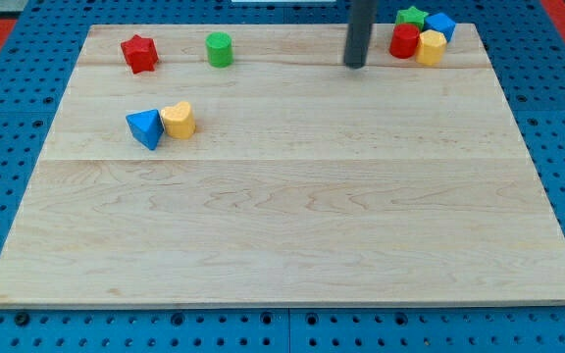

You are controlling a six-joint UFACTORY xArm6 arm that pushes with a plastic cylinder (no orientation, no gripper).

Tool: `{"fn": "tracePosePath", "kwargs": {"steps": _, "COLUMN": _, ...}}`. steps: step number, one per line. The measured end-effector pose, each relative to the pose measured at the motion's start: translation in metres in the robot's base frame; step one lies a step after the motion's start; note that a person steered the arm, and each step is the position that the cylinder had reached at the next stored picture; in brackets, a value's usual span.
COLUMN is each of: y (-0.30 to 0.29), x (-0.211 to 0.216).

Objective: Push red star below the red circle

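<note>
My tip (pixel 355 65), the only tool here, is a plain dark rod with nothing to spread or pinch; it rests on the desk (pixel 292 226) in the upper right of the frame, touching no block. Just to its right sits a tight cluster: the red circle (pixel 404 41) nearest, a yellow block (pixel 431 47) against it whose shape I cannot make out for certain, a green star (pixel 412 16) behind, and a blue block (pixel 441 24) at the far upper right. The red star (pixel 138 53) lies well apart, in the upper left of the frame near the desk's top edge, with a green cylinder (pixel 220 49) between it and my tip. Below the star, a blue triangle (pixel 145 127) touches a yellow heart (pixel 178 120). The star looks small, light and rigid, likely to slide easily on the smooth wood but prone to spin if struck on one point; I judge the best contact is its left side, centred between two points. The middle and lower desk are open, so a path dipping below the green cylinder seems free. The risks, as I see it, are the near top edge and bumping the cluster on arrival.
</note>
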State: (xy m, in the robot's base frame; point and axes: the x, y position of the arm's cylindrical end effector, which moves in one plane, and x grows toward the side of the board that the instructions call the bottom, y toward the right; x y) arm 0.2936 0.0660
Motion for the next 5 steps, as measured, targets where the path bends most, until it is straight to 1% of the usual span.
{"fn": "tracePosePath", "kwargs": {"steps": 1, "y": -0.081, "x": 0.025}}
{"fn": "tracePosePath", "kwargs": {"steps": 2, "y": -0.192, "x": 0.026}}
{"fn": "tracePosePath", "kwargs": {"steps": 3, "y": -0.269, "x": 0.029}}
{"fn": "tracePosePath", "kwargs": {"steps": 4, "y": -0.325, "x": 0.008}}
{"fn": "tracePosePath", "kwargs": {"steps": 5, "y": -0.34, "x": -0.022}}
